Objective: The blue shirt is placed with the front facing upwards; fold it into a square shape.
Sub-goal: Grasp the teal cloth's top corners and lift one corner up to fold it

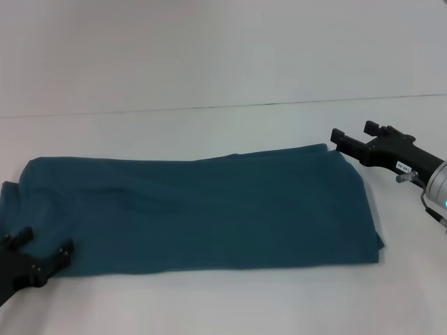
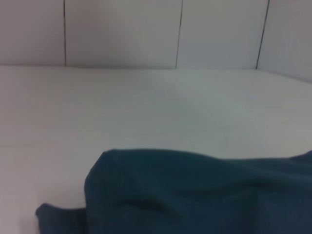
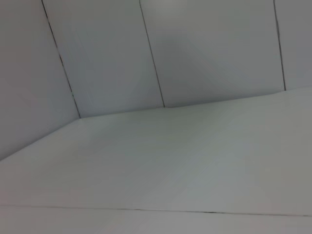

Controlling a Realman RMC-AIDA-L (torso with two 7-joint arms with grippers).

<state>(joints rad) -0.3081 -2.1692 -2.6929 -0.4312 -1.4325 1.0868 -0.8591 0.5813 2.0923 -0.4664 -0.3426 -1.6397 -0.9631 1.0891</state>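
Observation:
The blue shirt (image 1: 202, 213) lies on the white table as a long, flat, teal band running left to right, with no lettering showing. Its rumpled edge fills the lower part of the left wrist view (image 2: 195, 195). My left gripper (image 1: 47, 241) sits at the shirt's near left corner, open, with its fingertips over the cloth's edge. My right gripper (image 1: 352, 130) hovers just beyond the shirt's far right corner, open, with nothing between its fingers. The right wrist view shows no shirt, only table and wall.
The white table (image 1: 209, 125) stretches behind the shirt to a pale panelled wall (image 3: 156, 48). A strip of bare table (image 1: 230, 300) runs in front of the shirt.

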